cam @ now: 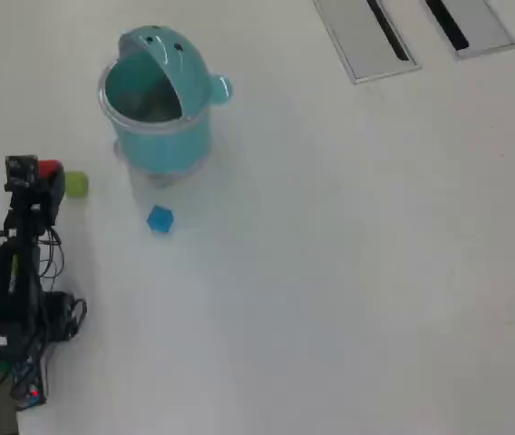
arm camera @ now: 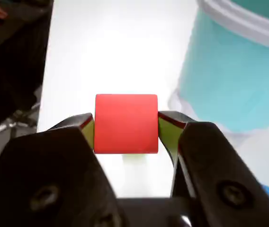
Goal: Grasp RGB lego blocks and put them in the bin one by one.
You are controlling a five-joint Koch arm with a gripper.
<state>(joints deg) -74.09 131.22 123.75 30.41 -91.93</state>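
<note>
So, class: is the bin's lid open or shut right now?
Open. In the overhead view the bin's domed lid is tipped back, so you see down into its interior; no blocks visible there.

Overhead view — bin (cam: 158, 136) upper left, two blocks (cam: 160, 219) below it, slotted panels (cam: 364, 41) upper right

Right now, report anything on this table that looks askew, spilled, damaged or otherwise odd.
Nothing stands out. The small red plastic block sits squarely between the tool's jaws. The light teal round plastic bin stands upright with its lid open. The yellow-green block and the blue block lie loose on the white table, unspilled.
</note>
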